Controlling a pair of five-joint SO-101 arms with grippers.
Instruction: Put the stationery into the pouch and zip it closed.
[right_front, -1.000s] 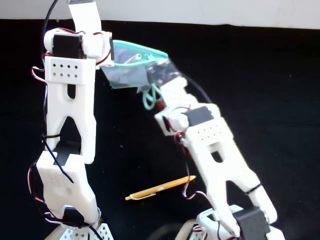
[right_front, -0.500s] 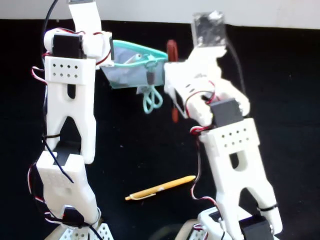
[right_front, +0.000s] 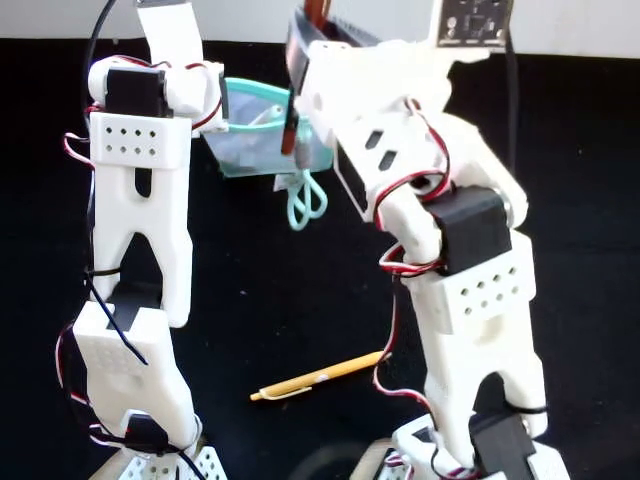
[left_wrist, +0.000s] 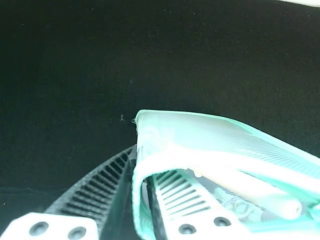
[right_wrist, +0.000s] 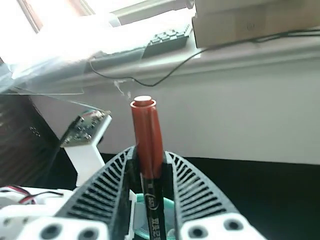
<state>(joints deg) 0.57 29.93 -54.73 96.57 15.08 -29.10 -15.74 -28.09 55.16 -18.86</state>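
- Since a second ago, seen from above, my right arm has reared up and leaned in. My right claw (right_front: 300, 75) holds the marker (right_front: 289, 128) at the mouth of the pouch (right_front: 250, 150), and a yellow pen (right_front: 320, 377) lies on the counter (right_front: 560, 250).
- Left wrist: my left claw (left_wrist: 142, 160) pinches the pouch's end. A white pen (left_wrist: 265, 197) is inside.
- Right wrist: my right claw is clamped around the marker. I judge I'm mid-insertion; next I must lower it squarely in and release.
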